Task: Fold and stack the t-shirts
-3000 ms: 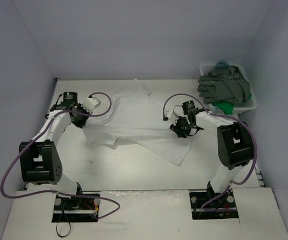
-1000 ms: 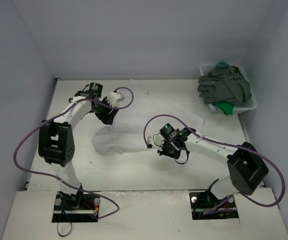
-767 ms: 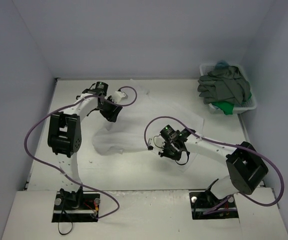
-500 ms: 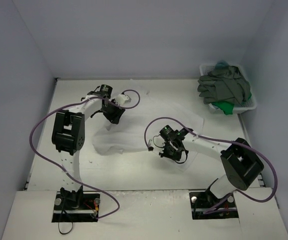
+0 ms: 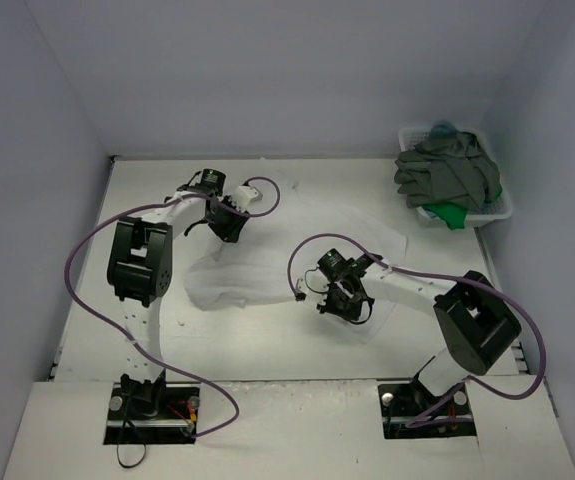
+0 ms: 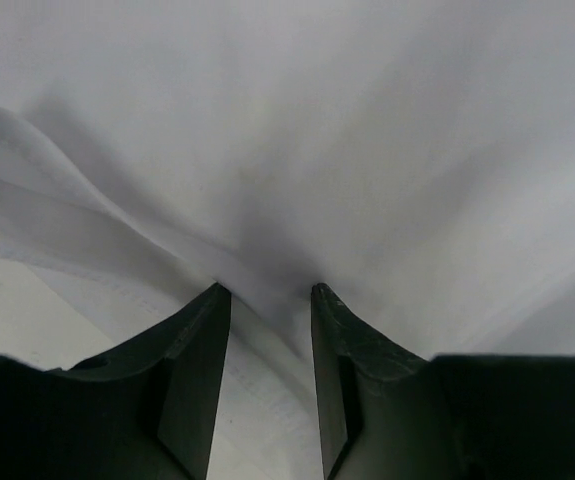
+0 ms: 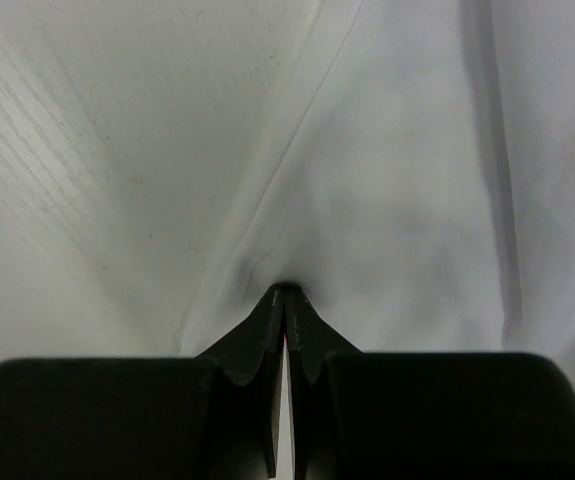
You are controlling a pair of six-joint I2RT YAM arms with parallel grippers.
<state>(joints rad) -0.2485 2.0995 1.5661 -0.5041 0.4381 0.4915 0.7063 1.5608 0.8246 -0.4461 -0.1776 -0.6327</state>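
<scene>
On the table (image 5: 217,340), right claw (image 7: 285,292) pinching white t-shirt (image 7: 397,180), left claw (image 6: 269,292) part-spread astride its fold

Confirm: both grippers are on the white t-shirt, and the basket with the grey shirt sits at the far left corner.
Not left: the top external view shows the basket with the grey shirt at the far right corner. The left gripper and right gripper are on the white t-shirt.

Top external camera: high behind the arm bases, looking down over the whole surface (image 5: 252,345). Wrist cameras: each sights along the left claw (image 6: 264,291) or right claw (image 7: 285,292), tight on the white t-shirt (image 5: 267,268), which all three views share.
</scene>
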